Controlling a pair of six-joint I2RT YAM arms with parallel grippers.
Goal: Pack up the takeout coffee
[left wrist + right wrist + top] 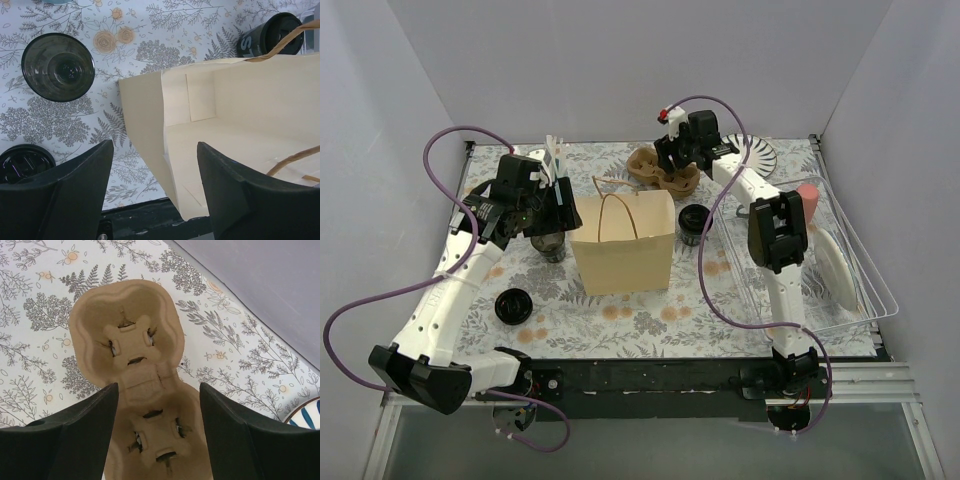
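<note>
Left hand [154,150]: wide, empty, above paper bag [235,115] left wall.
Right hand [158,390]: wide, empty, over cup carrier [127,335].
Risk: a low pass may dent the bag or tip the takeout coffee [58,66].

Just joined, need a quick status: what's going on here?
Neither arm holds anything. The left gripper is open at the edge of the paper bag, over its open mouth, with an empty glass standing beside it. The right gripper hangs open over the cardboard cup carrier. A cup sits on the bag's other side. The bag looks empty.
</note>
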